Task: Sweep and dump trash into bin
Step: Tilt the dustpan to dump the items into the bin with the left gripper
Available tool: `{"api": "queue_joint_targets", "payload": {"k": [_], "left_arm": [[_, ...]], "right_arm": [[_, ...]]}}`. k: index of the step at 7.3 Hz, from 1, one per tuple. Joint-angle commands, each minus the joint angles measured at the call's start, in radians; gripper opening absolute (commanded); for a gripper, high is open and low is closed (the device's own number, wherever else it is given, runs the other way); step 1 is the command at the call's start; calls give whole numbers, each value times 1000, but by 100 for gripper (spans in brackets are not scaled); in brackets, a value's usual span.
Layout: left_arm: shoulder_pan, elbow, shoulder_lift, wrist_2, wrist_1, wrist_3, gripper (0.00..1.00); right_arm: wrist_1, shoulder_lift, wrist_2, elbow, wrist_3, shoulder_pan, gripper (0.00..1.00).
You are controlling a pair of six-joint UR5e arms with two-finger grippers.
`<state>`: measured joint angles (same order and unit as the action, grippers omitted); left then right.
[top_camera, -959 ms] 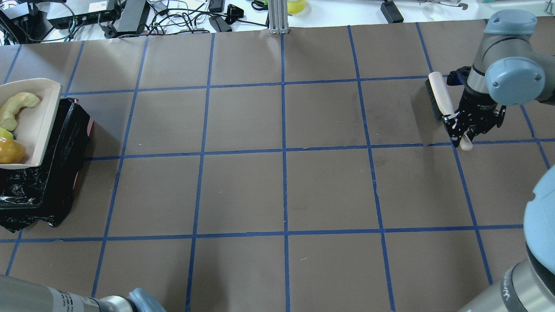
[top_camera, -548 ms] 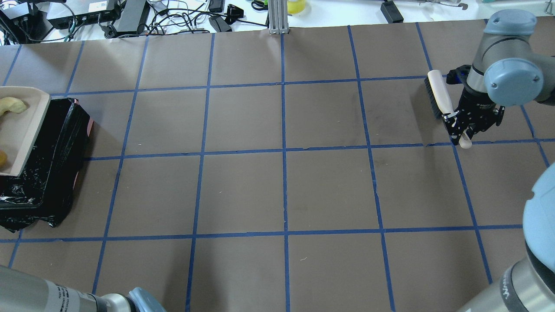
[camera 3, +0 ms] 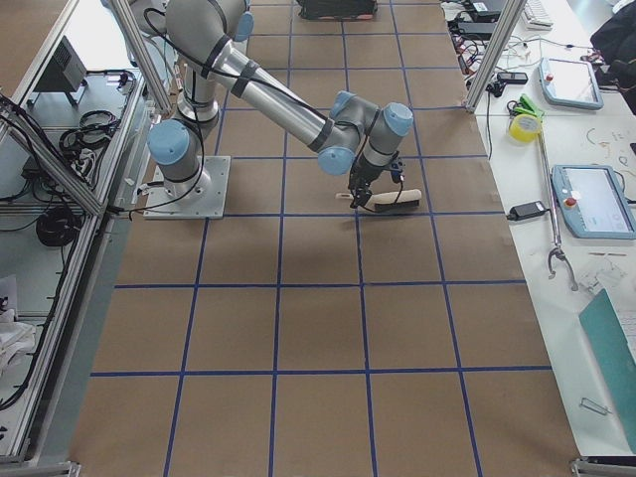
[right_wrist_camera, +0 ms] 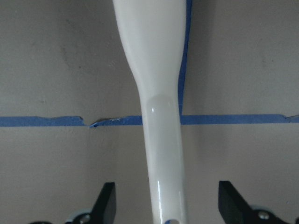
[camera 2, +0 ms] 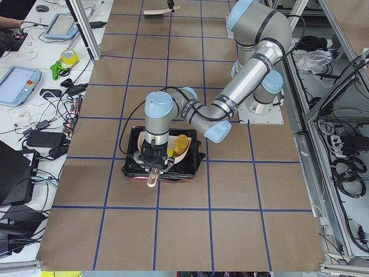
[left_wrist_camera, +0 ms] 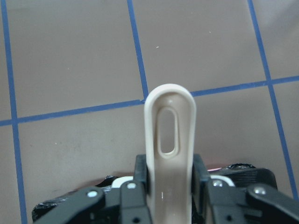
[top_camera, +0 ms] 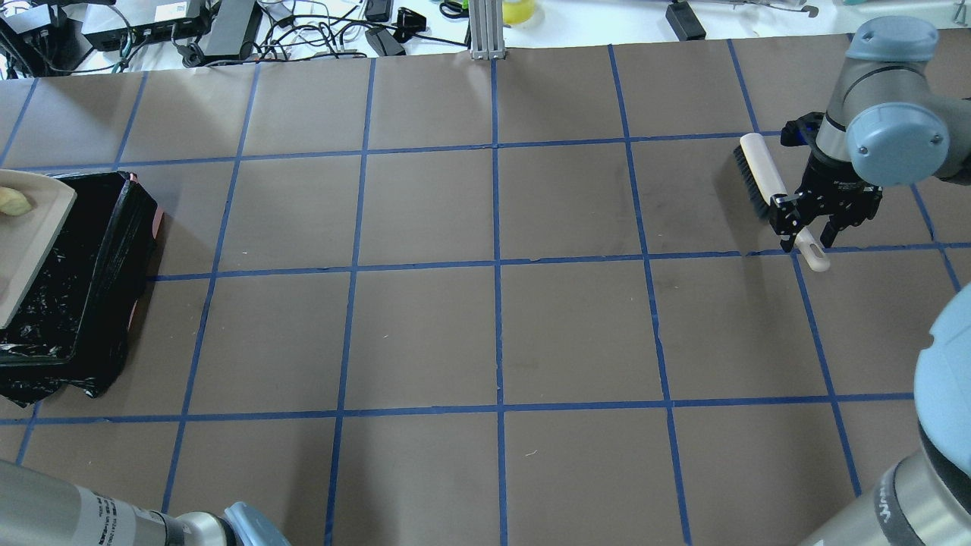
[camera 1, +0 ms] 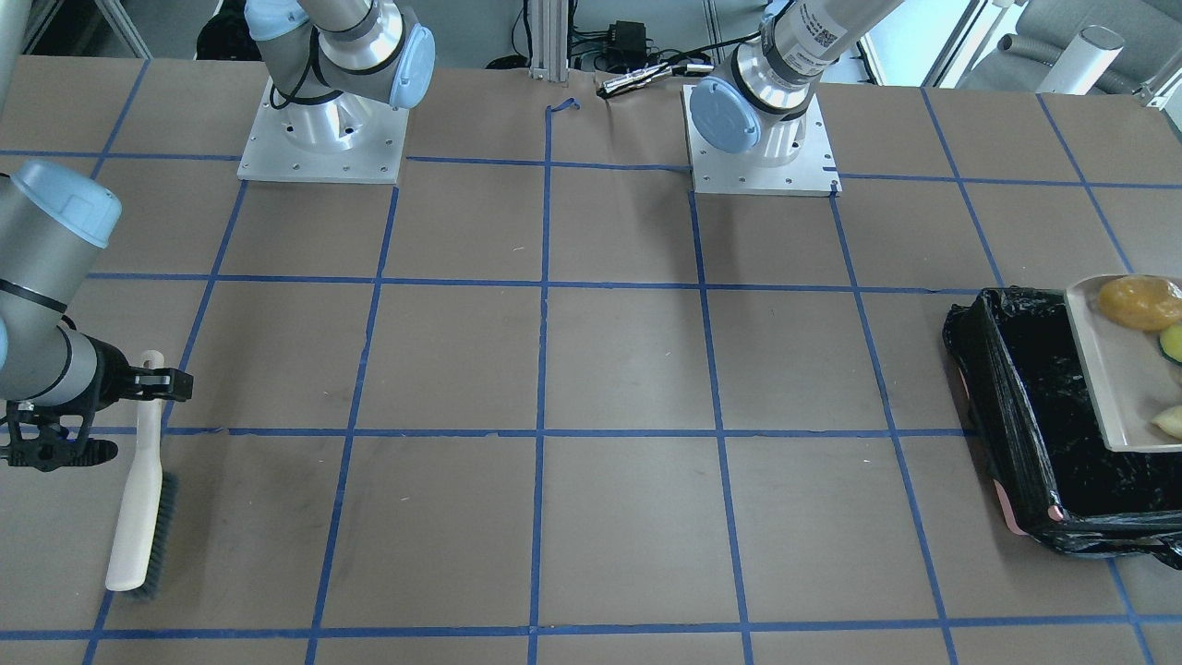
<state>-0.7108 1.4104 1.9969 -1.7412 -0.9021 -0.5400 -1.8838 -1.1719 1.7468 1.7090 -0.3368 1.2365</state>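
The beige dustpan (camera 1: 1122, 379) hangs over the far side of the bin (camera 1: 1016, 416), a pink box lined with a black bag. The trash lies on the pan: a golden-brown lump (camera 1: 1140, 302), a green wedge (camera 1: 1173, 344) and a pale slice (camera 1: 1168, 422). My left gripper (left_wrist_camera: 169, 184) is shut on the dustpan's handle (left_wrist_camera: 168, 130). The brush (top_camera: 762, 171) lies on the table at the right. My right gripper (top_camera: 810, 233) straddles the brush handle (right_wrist_camera: 161, 140), open, with its fingers clear of it.
Brown paper with a blue tape grid (top_camera: 497, 262) covers the table. Cables and electronics (top_camera: 227, 30) sit along the far edge. An aluminium post (top_camera: 485, 30) stands at the far middle. The two arm bases (camera 1: 323, 139) are bolted down on the robot's side.
My right gripper has opened and let go of the brush, which now rests on the table. The dustpan with the trash has shifted further left over the bin.
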Motion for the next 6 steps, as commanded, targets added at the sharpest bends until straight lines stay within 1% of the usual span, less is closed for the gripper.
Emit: {"api": "queue_joint_targets", "payload": {"k": [1,2,3,4,5,6], "left_arm": [[-19,19,11,-68,99,-30,0],[-65,31,10,-143,127,-53,0],[-106,33,-4,-222,132,-66,0],[-158,35,-13,-275,134,-81,0],[-180,39,-12,-323,134,-68,0],[-180,59,-23,-324,135,-48,0]], "right_arm": [[2,-24,-3,-25,1,9,84],[5,-55,-4,-52,4,20,84],[21,-95,-39,-84,15,47,89],[44,-135,-67,-103,54,78,95],[95,-170,-70,-129,106,115,100],[142,-198,-70,-165,171,182,100]]}}
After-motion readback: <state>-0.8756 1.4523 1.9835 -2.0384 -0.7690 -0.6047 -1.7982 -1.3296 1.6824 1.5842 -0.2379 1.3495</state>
